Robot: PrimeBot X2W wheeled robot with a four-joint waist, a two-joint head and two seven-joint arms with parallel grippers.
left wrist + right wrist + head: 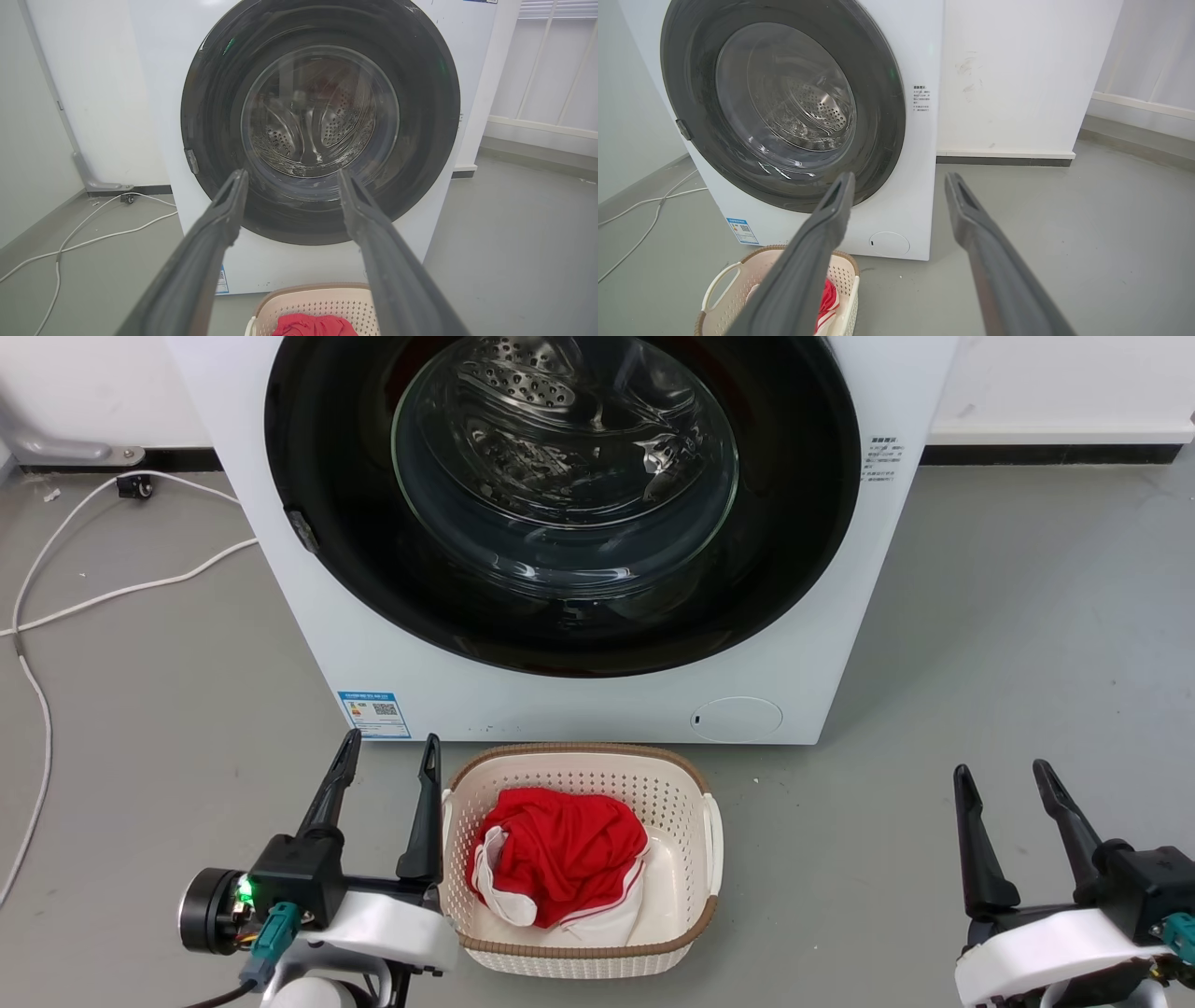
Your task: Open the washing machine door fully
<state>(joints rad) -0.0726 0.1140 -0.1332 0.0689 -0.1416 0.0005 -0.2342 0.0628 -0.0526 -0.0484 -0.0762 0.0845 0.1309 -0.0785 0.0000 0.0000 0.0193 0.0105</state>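
Head view shows me the washing machine door (565,495) shut, just behind the basket (579,751); I hold the left tool (392,739) and right tool (1000,768) spread open either side of that basket, ready to reach

1. The washing machine door (560,616) is big, round, shiny and black.
2. It has a bulging clear glass window in the middle.
3. It is shut, flat against the machine's white front.
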